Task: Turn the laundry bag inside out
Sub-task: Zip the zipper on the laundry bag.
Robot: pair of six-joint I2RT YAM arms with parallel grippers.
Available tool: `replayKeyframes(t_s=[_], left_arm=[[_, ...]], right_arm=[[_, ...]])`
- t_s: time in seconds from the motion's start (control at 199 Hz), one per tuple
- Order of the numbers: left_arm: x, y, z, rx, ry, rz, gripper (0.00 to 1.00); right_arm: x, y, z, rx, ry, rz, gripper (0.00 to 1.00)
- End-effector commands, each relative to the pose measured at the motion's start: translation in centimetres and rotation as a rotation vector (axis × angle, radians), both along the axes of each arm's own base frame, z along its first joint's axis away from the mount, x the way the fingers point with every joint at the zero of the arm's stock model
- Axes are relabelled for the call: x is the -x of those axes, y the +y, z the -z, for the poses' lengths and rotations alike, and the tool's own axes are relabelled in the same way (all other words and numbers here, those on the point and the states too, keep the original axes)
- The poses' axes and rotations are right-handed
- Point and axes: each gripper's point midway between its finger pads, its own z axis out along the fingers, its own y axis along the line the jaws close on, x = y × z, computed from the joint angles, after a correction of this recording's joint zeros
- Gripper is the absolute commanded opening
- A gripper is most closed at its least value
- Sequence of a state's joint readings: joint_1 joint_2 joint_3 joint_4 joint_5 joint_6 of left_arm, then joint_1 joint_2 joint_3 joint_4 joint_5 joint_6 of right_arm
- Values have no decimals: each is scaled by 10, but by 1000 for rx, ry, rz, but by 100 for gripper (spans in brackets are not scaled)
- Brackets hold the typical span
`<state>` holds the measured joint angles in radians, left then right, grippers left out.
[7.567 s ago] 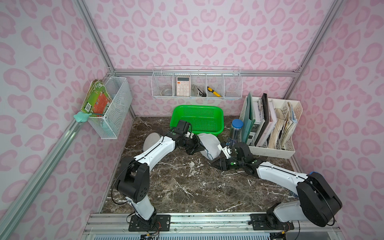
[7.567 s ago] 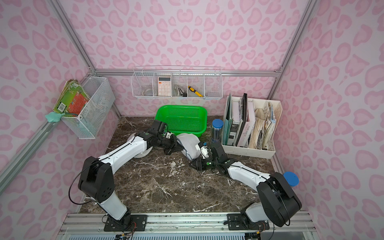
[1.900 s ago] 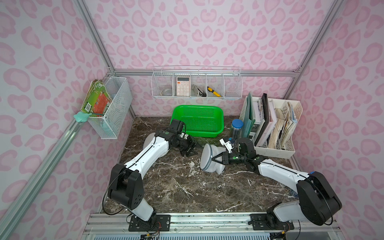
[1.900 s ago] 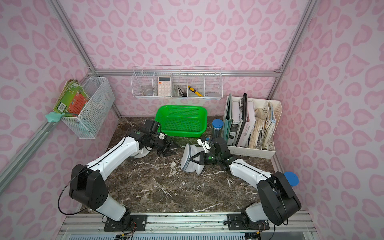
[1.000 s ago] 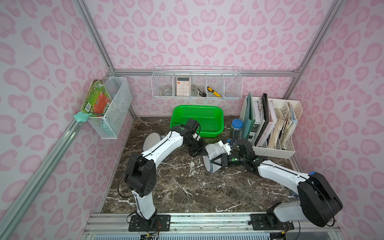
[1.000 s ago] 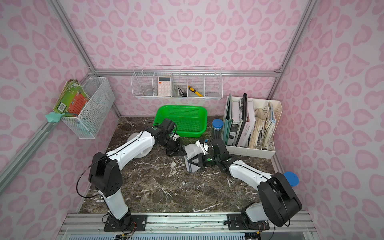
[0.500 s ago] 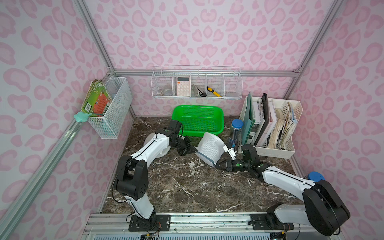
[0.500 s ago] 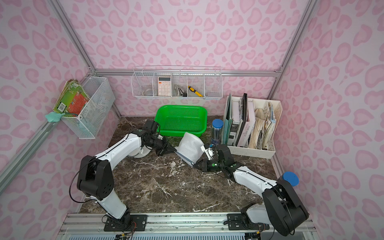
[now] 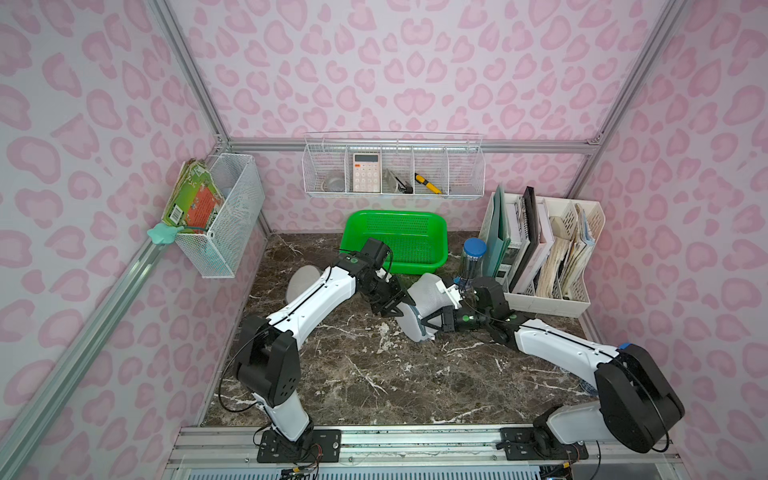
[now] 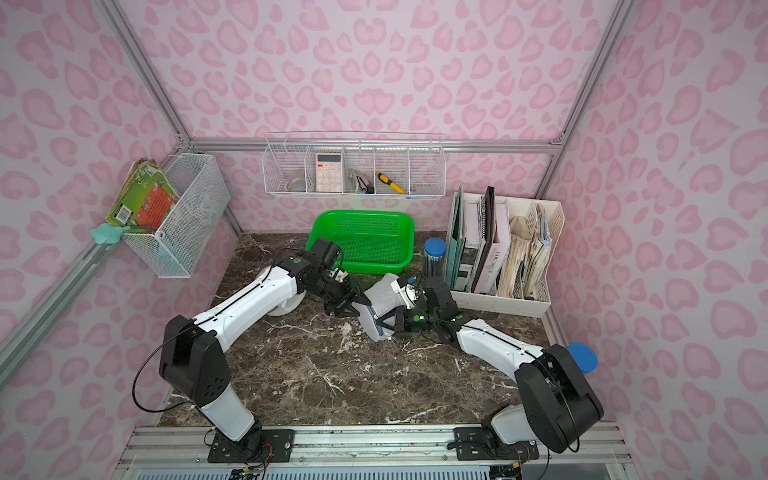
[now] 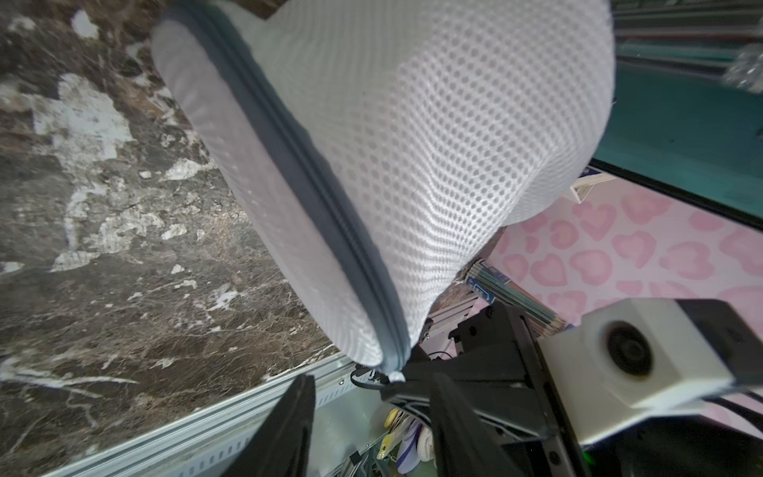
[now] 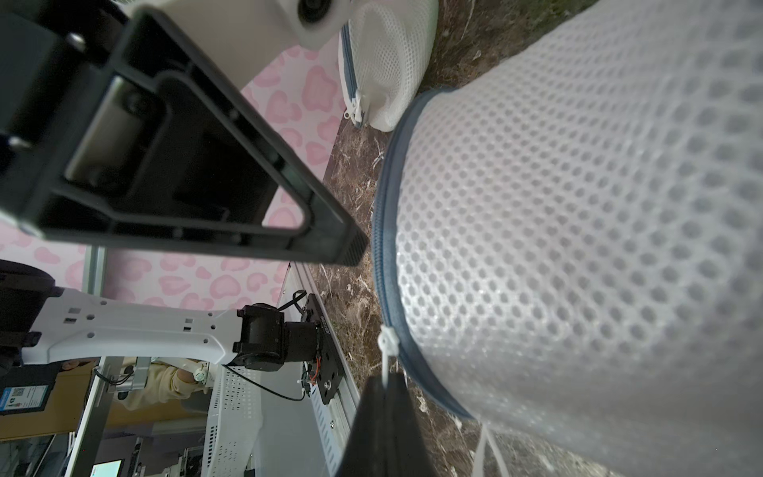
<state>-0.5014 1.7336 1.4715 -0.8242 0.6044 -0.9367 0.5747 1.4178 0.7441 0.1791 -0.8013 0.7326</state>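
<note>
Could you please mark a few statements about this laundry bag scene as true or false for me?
1. The right end effector is shut on the zipper pull of the laundry bag. True.
2. The left end effector is clamped on the bag. False: its jaws stand apart, gripping nothing.
3. The bag lies inside the green basket. False: it is in front of the basket, between the two end effectors.
4. A calculator stands in the wall rack. True.
5. The blue-capped bottle lies on its side. False: the bottle stands upright beside the file organiser.
</note>
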Motion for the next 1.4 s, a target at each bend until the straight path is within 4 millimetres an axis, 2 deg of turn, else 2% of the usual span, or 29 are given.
replayKeyframes(t_s=[0.0,0.065,0.252,0.337,0.448,0.553,0.679,0.78,0.835,0.946,1.021,1.142,1.223,1.399], left_arm=[[-3,-4,11,-27,2,11,47],[-7,-5,14,-36,-2,8,43],[-10,-1,14,-62,0,5,17],[-12,6,12,-66,3,-6,12],[-16,26,7,-77,2,-37,10],[-19,40,0,-68,-4,-68,9],[-20,31,-4,-27,-2,-64,9],[-19,23,-2,-11,6,-54,9],[-19,21,-1,-5,11,-51,9],[-19,21,-2,-3,11,-51,11],[-18,20,-2,0,12,-50,12],[-17,18,-1,5,17,-49,12],[-17,18,-1,7,20,-48,12],[-16,16,-2,14,21,-46,12]], right_arm=[[0,3,-5,-13,-19,-15,0],[1,3,-6,-12,-21,-17,0],[6,-2,-1,6,-18,-13,0],[9,-10,8,20,-6,-2,0],[13,-25,24,67,5,22,0],[15,-34,29,88,4,34,0],[9,-34,25,115,-39,41,0],[2,-26,9,139,-135,28,3],[-1,-23,2,155,-183,27,10],[-5,-19,-9,229,-316,45,38],[-6,-14,-15,292,-417,48,46],[-7,-5,-21,363,-533,51,53],[-6,4,-24,414,-610,44,54],[-9,18,-15,529,-697,42,55]])
